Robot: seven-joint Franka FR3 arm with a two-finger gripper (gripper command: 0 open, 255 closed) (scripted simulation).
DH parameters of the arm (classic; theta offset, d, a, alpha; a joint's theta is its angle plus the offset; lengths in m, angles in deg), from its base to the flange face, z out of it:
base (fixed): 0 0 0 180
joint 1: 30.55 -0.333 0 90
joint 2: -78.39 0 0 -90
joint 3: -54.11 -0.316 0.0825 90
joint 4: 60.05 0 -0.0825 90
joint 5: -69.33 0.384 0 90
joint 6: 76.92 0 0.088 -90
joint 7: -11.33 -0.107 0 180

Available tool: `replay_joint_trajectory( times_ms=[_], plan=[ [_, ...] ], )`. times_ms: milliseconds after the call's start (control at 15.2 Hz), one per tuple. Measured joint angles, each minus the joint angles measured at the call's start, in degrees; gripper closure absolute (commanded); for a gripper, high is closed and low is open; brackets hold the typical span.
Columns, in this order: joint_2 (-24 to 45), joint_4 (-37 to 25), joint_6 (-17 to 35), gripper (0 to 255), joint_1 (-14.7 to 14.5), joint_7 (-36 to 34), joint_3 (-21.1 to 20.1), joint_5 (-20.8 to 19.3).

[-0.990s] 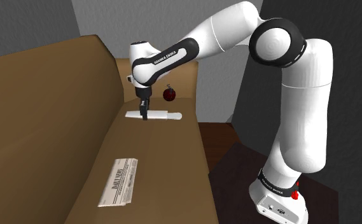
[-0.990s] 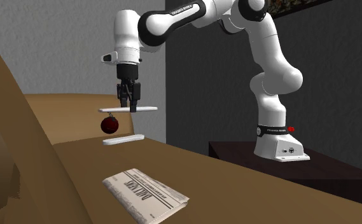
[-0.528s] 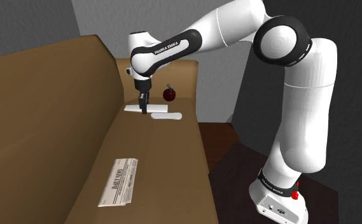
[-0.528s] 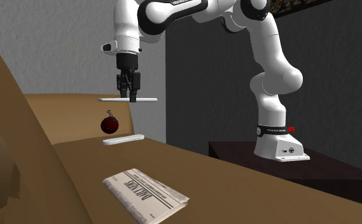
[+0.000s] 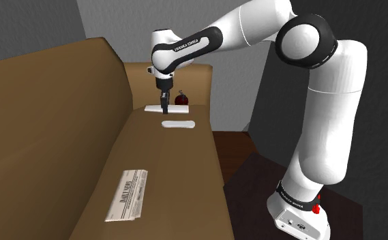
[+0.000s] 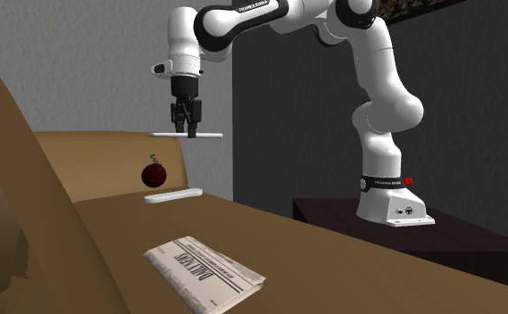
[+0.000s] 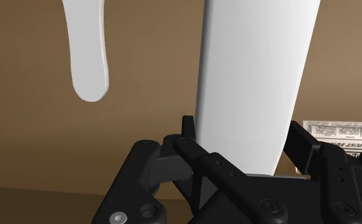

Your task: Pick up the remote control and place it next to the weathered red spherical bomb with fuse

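Slippage is the risk: the claw (image 6: 190, 130) pinches the flat white remote (image 6: 209, 135) in the air near the red bomb (image 6: 154, 174); a careless descent could send that ball rolling.

The flat white rectangular remote control (image 6: 209, 135) and the white rounded bar (image 5: 178, 124) are plain. The dark red round bomb (image 5: 181, 100) carries a black fuse. At lower centre, the white folded newspaper (image 6: 205, 273) bears black print. The plain brown couch (image 5: 49, 136) lies under the all-black gripper (image 6: 189, 131).
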Motion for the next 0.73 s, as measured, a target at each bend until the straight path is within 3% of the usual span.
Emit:
replay_joint_trajectory(
  times_ms=[726],
  plan=[
    [0.5, -0.9, 0.0, 255, 8.6, 14.3, 5.2, 1.5]
  ],
)
